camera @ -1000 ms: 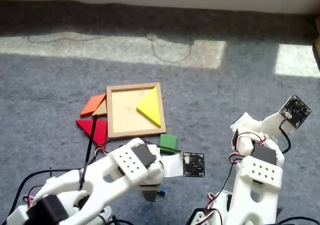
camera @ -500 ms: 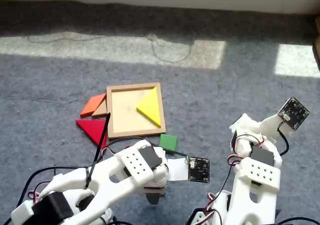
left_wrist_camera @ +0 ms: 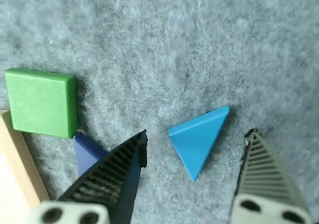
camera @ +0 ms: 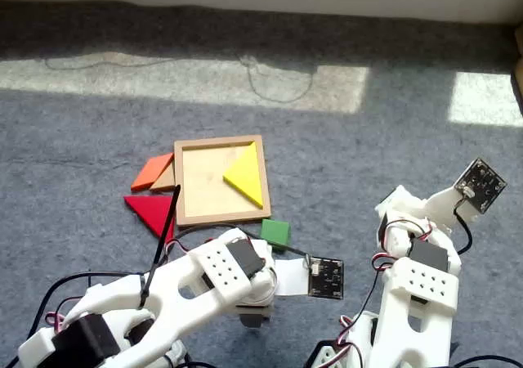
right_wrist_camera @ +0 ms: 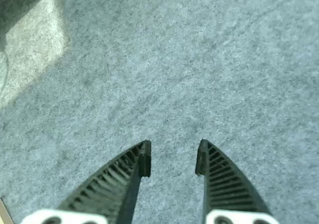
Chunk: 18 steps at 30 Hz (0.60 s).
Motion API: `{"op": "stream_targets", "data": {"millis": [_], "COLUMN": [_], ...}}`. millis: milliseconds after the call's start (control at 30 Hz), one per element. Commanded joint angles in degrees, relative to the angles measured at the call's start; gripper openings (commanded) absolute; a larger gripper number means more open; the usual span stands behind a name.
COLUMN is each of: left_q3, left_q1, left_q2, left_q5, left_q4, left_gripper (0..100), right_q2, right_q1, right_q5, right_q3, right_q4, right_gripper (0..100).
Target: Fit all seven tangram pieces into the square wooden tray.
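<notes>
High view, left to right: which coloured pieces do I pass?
From the left: red triangle → yellow triangle, lying in the wooden tray → green square.

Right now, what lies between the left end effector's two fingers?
In the left wrist view, a light blue triangle lies there on the carpet, touching neither.

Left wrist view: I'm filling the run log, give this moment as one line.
left gripper: open astride blue triangle | right gripper: open over carpet | tray: yellow triangle inside
</notes>
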Motion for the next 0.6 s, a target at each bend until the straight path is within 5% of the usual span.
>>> {"op": "stream_targets", "data": {"millis": [0, 300, 567], "left_q3": [-2.5, -5.8, -21.7], "left_q1": [2.2, 2.2, 1.8], "left_q2": [0.0, 4.1, 22.7], "left_q5": [-2.2, -2.2, -1.8], "left_q4": [-0.5, -0.4, 11.3], "left_gripper": [25, 25, 25], "right_q2": [-1.5, -1.5, -1.5], "right_q1": [0.4, 0.3, 0.3], "right_q5": [-0.2, -0.2, -0.2], "right_q3": [-0.4, -0.3, -0.2], "right_q4": [-1.5, -1.5, -1.5], "right_gripper": [15.6, 15.6, 15.6]}}
